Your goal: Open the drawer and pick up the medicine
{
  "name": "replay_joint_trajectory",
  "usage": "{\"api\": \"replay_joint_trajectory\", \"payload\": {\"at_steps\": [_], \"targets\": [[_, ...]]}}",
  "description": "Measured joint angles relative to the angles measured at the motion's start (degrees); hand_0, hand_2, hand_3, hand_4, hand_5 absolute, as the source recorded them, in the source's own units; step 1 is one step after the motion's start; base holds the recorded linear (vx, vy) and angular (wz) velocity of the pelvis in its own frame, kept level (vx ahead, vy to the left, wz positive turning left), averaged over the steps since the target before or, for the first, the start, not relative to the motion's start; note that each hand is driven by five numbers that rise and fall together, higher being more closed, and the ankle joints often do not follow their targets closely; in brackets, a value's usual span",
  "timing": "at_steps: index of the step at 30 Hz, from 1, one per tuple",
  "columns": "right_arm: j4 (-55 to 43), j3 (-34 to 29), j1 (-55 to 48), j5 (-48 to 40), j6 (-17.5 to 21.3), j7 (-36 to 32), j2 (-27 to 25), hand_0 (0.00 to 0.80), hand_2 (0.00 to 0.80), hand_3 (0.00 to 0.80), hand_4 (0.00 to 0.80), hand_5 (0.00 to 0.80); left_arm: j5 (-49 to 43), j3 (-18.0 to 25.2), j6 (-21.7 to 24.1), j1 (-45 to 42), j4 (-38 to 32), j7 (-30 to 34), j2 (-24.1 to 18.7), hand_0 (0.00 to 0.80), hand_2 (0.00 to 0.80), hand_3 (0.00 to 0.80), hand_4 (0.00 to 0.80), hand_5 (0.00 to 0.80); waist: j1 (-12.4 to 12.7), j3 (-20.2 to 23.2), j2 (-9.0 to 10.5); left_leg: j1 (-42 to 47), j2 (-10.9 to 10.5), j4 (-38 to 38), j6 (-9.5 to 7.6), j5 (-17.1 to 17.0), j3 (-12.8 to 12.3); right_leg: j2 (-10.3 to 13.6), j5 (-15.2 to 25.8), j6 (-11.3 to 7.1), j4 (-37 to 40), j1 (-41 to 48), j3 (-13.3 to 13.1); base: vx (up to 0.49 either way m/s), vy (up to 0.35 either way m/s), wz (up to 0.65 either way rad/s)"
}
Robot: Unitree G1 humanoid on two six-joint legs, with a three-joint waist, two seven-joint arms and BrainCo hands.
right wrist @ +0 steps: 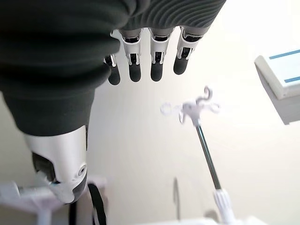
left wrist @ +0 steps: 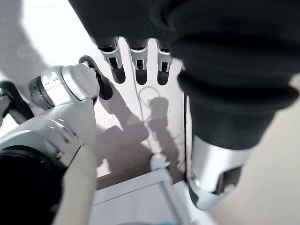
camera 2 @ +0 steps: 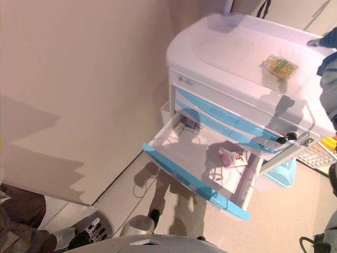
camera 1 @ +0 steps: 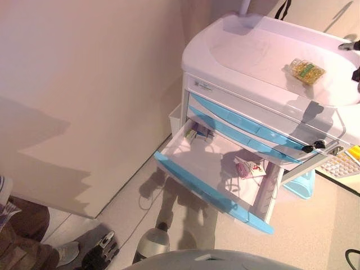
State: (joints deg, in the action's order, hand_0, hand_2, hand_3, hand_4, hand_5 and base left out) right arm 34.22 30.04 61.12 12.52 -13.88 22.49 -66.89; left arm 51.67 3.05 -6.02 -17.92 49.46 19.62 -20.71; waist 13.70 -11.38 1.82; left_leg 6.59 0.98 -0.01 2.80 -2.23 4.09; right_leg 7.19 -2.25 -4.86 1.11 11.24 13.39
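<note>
A white medical cart (camera 1: 253, 50) has blue-fronted drawers. One lower drawer (camera 1: 208, 191) stands pulled out. Inside it lie a pink-and-white medicine box (camera 1: 250, 169) near the right side and small boxes (camera 1: 197, 134) at the back left. A pack of yellow capsules (camera 1: 307, 70) lies on the cart top. My left hand (camera 1: 101, 247) hangs low near the floor, far from the drawer, with its fingers (left wrist: 136, 58) straight and empty. My right hand (right wrist: 157, 65) is open and empty, held up by the cart's top and facing an IV pole (right wrist: 206, 145).
A pale wall panel (camera 1: 84, 84) stands to the left of the cart. A person's shoe (camera 1: 67, 253) and leg show at the lower left. A blue bin (camera 1: 298, 185) and a side tray (camera 1: 343, 163) with small items are at the cart's right.
</note>
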Motion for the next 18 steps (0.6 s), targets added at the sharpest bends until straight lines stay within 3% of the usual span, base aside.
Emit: {"api": "replay_joint_trajectory", "payload": {"at_steps": [7,14,18], "targets": [[-14.87,-6.13,-2.94,-9.1,1.67,-5.75,-0.42,0.0,0.0,0.0,0.0,0.0,-8.63,-1.68,2.52,0.32,-1.57,0.85,-0.61,0.0,0.0,0.0,0.0,0.0,-4.72,0.82,-0.21,1.06,0.15,-1.11,-0.28,0.02,-2.79,-0.01,0.62,-0.18,0.02,-1.08,-3.03,-0.056,0.017,-0.22],[-31.87,-22.48,-24.87,-22.65,2.3,-15.94,1.85,0.0,0.0,0.0,0.0,0.0,-22.99,-7.31,6.31,2.29,-2.88,-0.49,-1.38,0.0,0.0,0.0,0.0,0.0,-9.3,2.2,-0.25,2.31,0.74,-2.48,-0.47,-0.04,-6.27,-0.11,1.07,-0.33,-0.15,-2.28,-5.92,-0.066,0.011,-0.24],[-38.11,-25.89,-34.68,-30.69,2.43,-23.75,4.41,0.0,0.0,0.0,0.0,0.0,-30.81,-10.69,7.66,4.32,-3.08,-2.54,-2.36,0.0,0.0,0.0,0.0,0.0,-13.03,2.54,-0.69,3.16,1.25,-3.26,-0.47,-0.01,-8.81,-0.66,1.35,-0.23,-0.12,-3.24,-8.38,-0.055,-0.008,-0.31]]}}
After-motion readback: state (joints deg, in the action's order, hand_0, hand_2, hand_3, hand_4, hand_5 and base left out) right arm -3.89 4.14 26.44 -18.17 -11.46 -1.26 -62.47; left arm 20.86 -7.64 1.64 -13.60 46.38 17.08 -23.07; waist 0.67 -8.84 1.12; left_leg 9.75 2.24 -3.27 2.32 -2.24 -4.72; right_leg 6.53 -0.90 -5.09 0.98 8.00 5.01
